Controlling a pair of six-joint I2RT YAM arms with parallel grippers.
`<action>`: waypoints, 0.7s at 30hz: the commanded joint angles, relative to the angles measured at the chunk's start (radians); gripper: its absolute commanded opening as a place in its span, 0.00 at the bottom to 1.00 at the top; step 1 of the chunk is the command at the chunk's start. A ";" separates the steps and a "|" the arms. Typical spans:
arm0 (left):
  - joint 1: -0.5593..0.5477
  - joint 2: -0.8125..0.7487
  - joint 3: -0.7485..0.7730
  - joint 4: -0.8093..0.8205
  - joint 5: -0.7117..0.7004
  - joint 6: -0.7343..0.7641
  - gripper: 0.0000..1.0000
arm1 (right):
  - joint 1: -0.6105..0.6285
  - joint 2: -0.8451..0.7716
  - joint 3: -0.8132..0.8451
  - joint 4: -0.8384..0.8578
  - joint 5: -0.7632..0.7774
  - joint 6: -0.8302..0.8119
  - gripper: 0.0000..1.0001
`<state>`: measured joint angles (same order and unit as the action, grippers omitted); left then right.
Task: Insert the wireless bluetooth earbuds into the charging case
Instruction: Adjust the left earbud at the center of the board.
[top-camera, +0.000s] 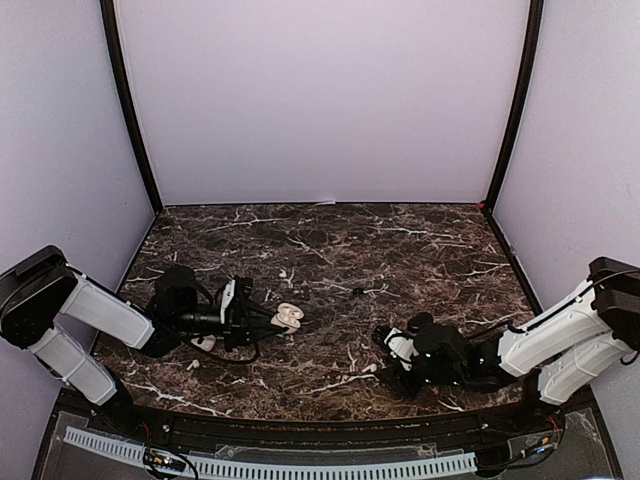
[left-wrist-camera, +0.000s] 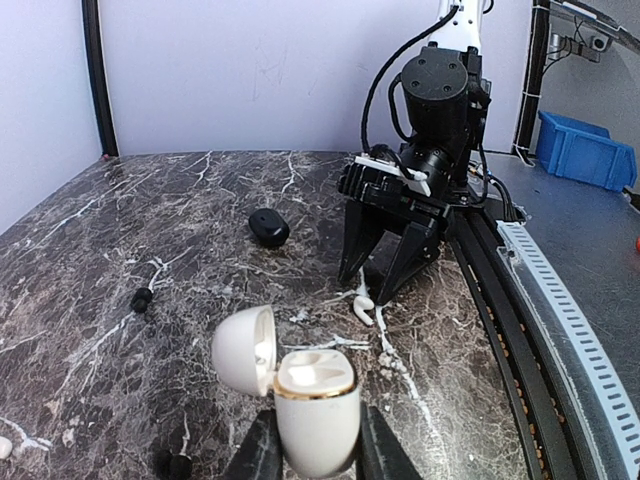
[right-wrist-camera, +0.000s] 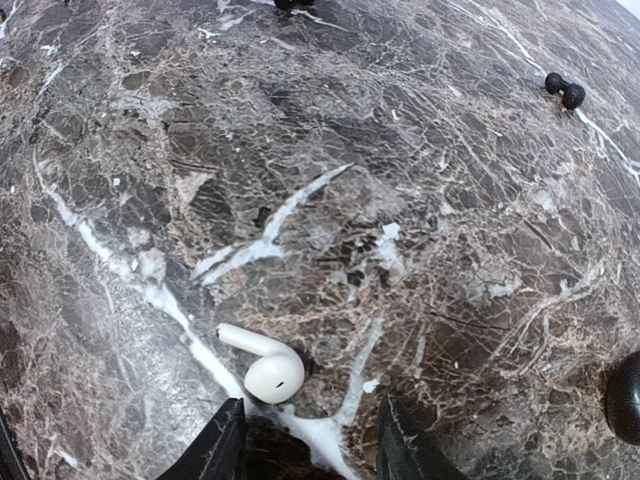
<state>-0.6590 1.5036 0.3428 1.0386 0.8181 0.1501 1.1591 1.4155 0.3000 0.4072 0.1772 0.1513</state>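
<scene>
A white charging case (left-wrist-camera: 315, 410) with a gold rim stands upright between my left gripper's (left-wrist-camera: 312, 452) fingers, its lid (left-wrist-camera: 245, 350) swung open to the left; it also shows in the top view (top-camera: 288, 317). Its two sockets look empty. My right gripper (right-wrist-camera: 312, 440) is open and low over the table, with a white stemmed earbud (right-wrist-camera: 262, 365) lying flat just ahead of its left finger. In the left wrist view that earbud (left-wrist-camera: 362, 306) lies at the tips of the right gripper (left-wrist-camera: 367, 287). In the top view it (top-camera: 370, 368) lies near the table's front.
A closed black case (left-wrist-camera: 268, 227) lies mid-table, and shows at the right wrist view's edge (right-wrist-camera: 625, 395). A black earbud pair (right-wrist-camera: 565, 90) lies farther off. More white earbuds (top-camera: 203, 342) lie by the left arm. A blue bin (left-wrist-camera: 585, 150) stands off the table.
</scene>
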 joint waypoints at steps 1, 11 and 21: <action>0.004 -0.005 0.003 0.014 0.003 0.009 0.13 | 0.010 0.043 0.029 0.008 0.016 -0.038 0.42; 0.005 -0.017 -0.002 0.012 -0.002 0.014 0.13 | 0.010 0.056 0.043 -0.004 0.031 -0.043 0.39; 0.028 -0.028 -0.028 0.067 0.000 -0.022 0.13 | 0.010 0.066 0.058 -0.018 0.055 -0.039 0.35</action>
<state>-0.6422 1.5032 0.3328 1.0630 0.8131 0.1444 1.1625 1.4693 0.3477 0.4114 0.2001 0.1162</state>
